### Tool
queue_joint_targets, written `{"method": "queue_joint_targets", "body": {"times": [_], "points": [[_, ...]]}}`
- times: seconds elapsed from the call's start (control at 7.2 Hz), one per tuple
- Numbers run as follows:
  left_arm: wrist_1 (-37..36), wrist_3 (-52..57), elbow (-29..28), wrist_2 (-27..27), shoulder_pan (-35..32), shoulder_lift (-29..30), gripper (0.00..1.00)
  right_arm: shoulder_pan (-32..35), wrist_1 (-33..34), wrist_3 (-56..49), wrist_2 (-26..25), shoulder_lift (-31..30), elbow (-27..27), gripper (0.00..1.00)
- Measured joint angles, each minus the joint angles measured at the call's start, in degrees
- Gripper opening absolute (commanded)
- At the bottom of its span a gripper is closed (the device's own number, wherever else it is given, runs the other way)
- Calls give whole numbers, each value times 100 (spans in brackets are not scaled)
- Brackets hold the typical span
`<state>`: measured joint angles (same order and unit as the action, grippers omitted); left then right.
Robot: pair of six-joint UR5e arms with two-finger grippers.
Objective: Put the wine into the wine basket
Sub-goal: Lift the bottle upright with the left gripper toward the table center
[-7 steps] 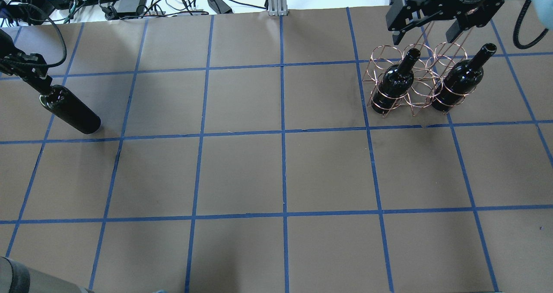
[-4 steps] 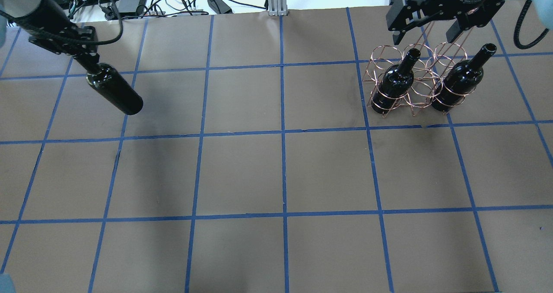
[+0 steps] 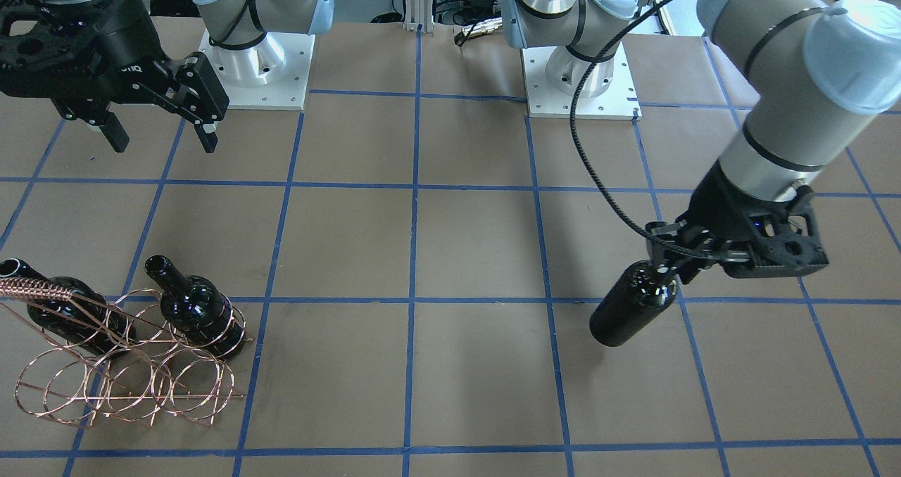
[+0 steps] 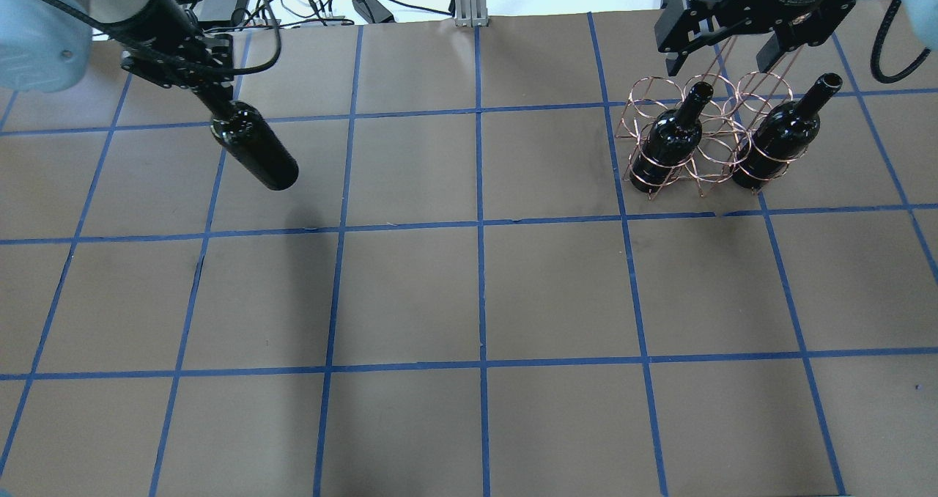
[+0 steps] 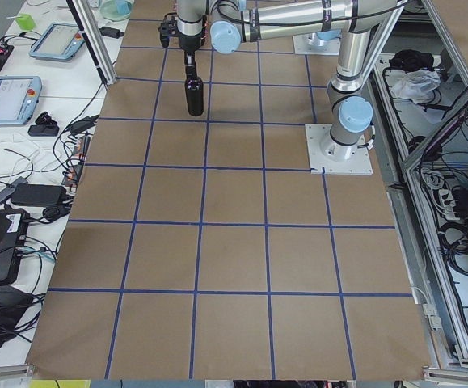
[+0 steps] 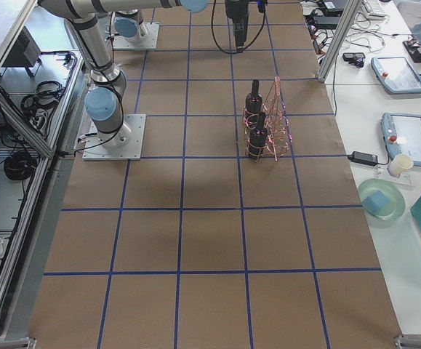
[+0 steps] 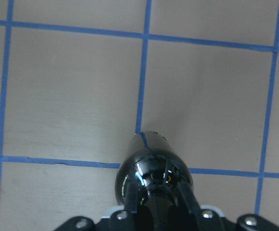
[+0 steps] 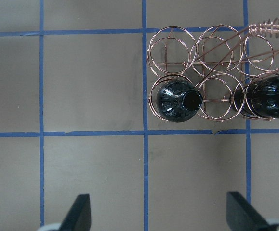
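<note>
Left tool (image 3: 670, 267) clamps the wine (image 3: 630, 308) by its neck, base-down and clear of the desk (image 3: 479, 252); right tool (image 3: 162, 138), spread wide, points down near the wine basket (image 3: 134, 378).

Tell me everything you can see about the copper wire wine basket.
The wine basket is thin copper-coloured wire: six round hoops in two rows of three, with a coiled handle. It stands on the table on the robot's right. Two dark bottles stand in the end hoops of the row nearer the robot; the other four hoops are empty. The open right gripper hovers above, not touching it.
</note>
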<state>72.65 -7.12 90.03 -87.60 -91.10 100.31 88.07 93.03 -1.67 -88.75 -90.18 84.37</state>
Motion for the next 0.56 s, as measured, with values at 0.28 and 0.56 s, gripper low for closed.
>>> {"method": "queue_joint_targets", "body": {"times": [0.28,0.56], "points": [[-301,-537,560,-20,-573,-243,0,0,0,0,0,4,0,100],[-427,-742,977,-61,-956,-461,0,0,2,0,4,1,0,100]]}}
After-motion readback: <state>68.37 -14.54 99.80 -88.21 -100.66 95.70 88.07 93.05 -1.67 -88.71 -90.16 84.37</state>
